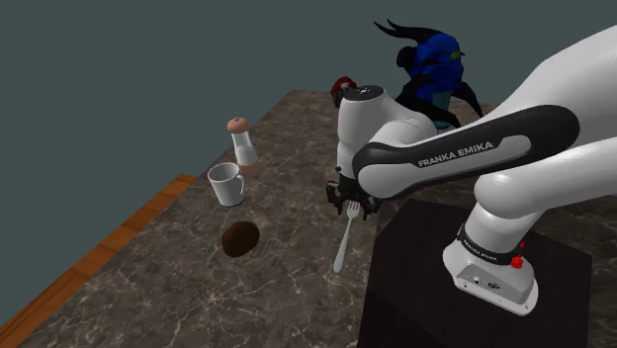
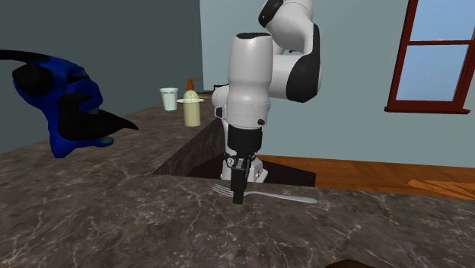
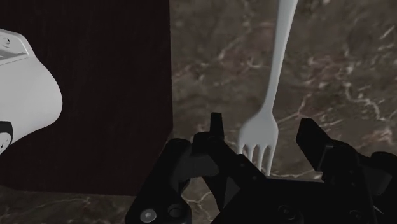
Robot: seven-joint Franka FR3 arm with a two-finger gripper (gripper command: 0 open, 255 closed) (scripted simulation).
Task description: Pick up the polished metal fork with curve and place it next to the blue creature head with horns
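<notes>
A pale metal fork lies flat on the marble counter, close beside the dark stand. My gripper hangs low over its tine end. In the wrist view the fork's tines sit between my open gripper, with a gap on each side, so nothing is held. From the side, the fork rests on the counter and my gripper reaches down to it. The blue creature head with black horns stands at the counter's far end, behind the arm, and shows large as the creature head in the second exterior view.
A white mug, a pale shaker with a brown top and a dark brown lump stand on the counter toward the shoulder view's left of the fork. A small red object sits near the creature head. The dark stand borders the fork.
</notes>
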